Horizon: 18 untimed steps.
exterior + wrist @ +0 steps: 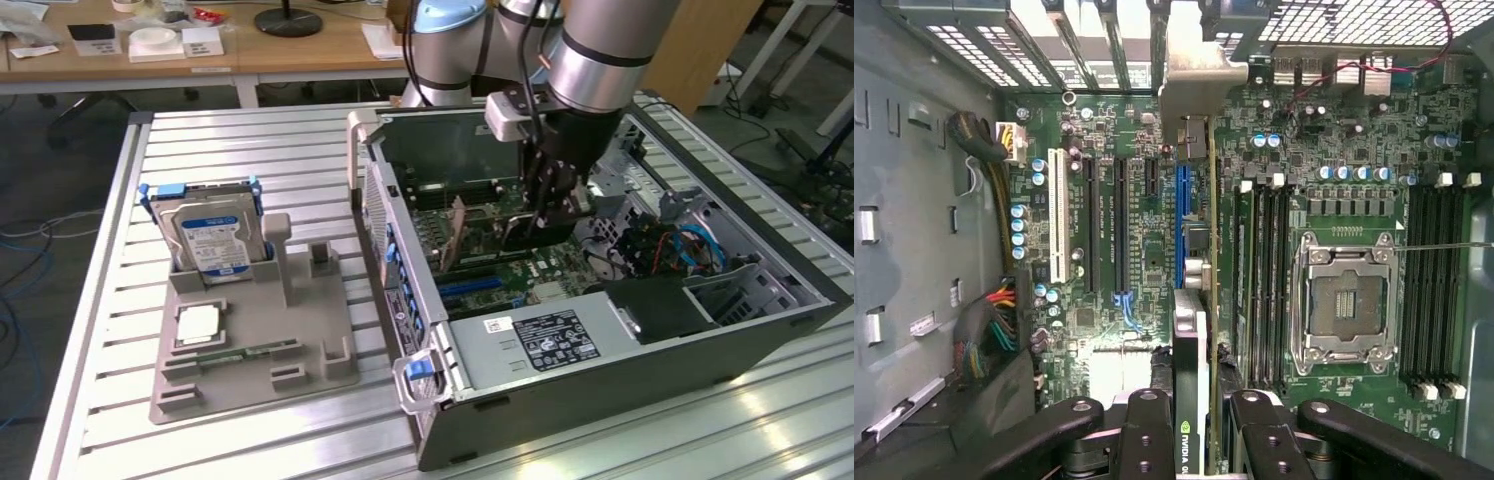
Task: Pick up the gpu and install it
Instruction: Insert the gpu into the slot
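At the exterior view's left, a grey fixture tray (254, 372) is sitting on the slatted metal table (267, 150). A hard drive (211, 240) with a blue-white label is standing upright in the tray's far-left holder. Nearer the camera, a square processor chip (200, 325) is lying flat in a recess, and a narrow green memory stick (235, 353) is lying just beside it.

To the right of the tray, an open computer case (627, 385) is lying on its side with the motherboard (1354, 130) facing up. I am reaching down into it from above, and my gripper (554, 215) is hanging over the middle of the board.

My fingers (1149, 430) are clenching the gpu (1187, 340), one on each flat side, so I am grasping it on edge. The card is running along the blue expansion slot (1181, 200), between the black slots and the memory sockets. Its pale metal bracket (1189, 70) is pointing toward the case's rear wall, where the slot openings are. I cannot tell whether its lower edge is sitting in the slot.

Further right, the empty processor socket (1344, 300) is lying open beyond the memory sockets.
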Available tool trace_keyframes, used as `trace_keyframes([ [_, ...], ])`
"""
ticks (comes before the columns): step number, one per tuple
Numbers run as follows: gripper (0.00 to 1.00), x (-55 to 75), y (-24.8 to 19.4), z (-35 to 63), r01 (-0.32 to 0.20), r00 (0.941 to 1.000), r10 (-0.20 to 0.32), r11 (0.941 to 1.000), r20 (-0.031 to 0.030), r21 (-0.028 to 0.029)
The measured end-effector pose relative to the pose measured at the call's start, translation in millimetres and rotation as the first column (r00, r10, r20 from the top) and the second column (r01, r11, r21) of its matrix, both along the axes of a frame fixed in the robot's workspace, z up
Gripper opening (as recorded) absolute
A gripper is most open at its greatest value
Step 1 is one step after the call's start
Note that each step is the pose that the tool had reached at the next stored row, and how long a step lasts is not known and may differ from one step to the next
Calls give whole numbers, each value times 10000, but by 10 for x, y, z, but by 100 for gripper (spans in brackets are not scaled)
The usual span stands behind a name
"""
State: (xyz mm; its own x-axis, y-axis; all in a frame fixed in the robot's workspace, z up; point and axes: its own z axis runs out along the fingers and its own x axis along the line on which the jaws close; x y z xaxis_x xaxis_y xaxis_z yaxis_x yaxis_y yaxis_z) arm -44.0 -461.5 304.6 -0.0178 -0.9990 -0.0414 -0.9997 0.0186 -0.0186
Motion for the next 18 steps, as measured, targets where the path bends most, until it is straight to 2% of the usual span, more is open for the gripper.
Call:
trace_keyframes([
  [7, 27, -21, 0, -38, -15, 10000, 15, 10000, 9, 4],
  [12, 27, -51, 0, -74, -72, 10000, 72, 10000, 66, 1],
  [18, 27, -74, 0, -105, -82, 9999, 82, 10000, 70, 1],
])
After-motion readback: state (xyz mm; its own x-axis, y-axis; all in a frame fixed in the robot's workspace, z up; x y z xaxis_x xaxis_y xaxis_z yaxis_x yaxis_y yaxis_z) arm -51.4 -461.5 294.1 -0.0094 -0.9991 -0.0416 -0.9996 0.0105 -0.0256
